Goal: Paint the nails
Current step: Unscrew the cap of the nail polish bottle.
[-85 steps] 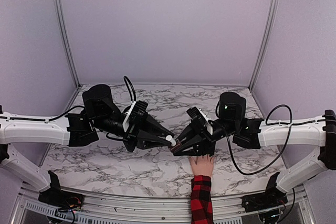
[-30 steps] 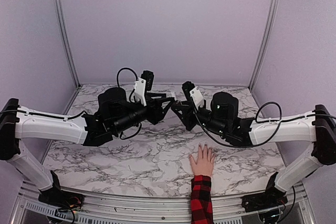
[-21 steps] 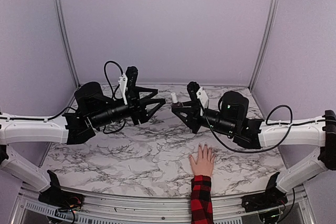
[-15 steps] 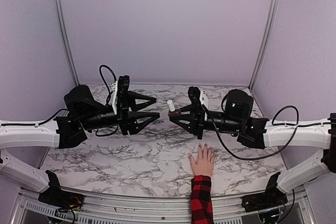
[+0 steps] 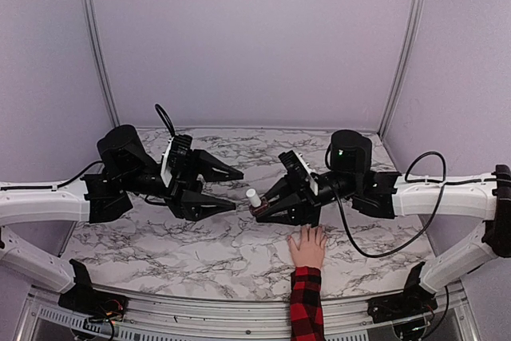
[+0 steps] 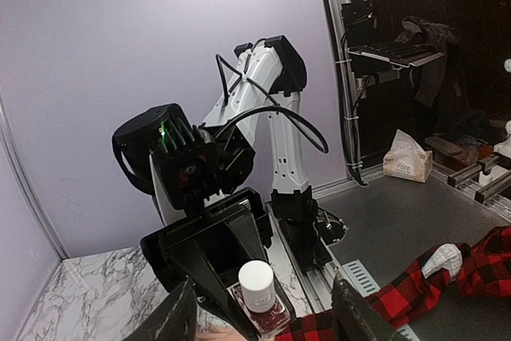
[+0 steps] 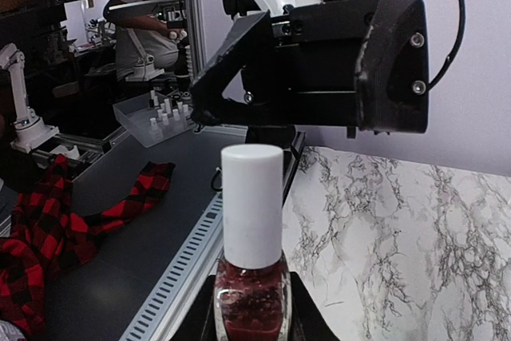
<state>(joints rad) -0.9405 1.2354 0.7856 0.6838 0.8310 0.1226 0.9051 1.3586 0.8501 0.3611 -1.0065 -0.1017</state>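
The nails point(image 5: 306, 230) tip the fingers of the hand point(image 5: 307, 247), which lies flat, palm down, on the bench point(image 5: 160, 245) near its front edge, with a plaid sleeve point(image 5: 306, 305) behind the wrist. They are too small in the overhead view to show how much polish they carry.

Treat the nails as hard and smooth but set on soft, living fingers that can flinch. You cannot grip them. Only a brush should touch them, and lightly.

Your right claw point(image 5: 259, 212) hovers just beyond the fingertips of the hand. It is clamped on the dark glass body of the polish bottle point(image 7: 251, 277), leaving the white cap point(image 7: 252, 205) standing free above. I judge the bottle light, slick and breakable, so keep that grip low and firm.

Your left claw point(image 5: 238, 190) is farther from the hand, on the far side of the bottle. Its jaws are spread partway and hold nothing. Its wrist view shows the cap framed between its fingers, not touching either.

The cap is where I would take hold next. Grip it squarely on its straight sides, as it looks smooth and could slip under a twist.

The bench under the hand is flat, glossy and marble-patterned, so anything set down there may slide. Plain lilac walls close in beyond the hand and to both sides, and both arms crowd over it.
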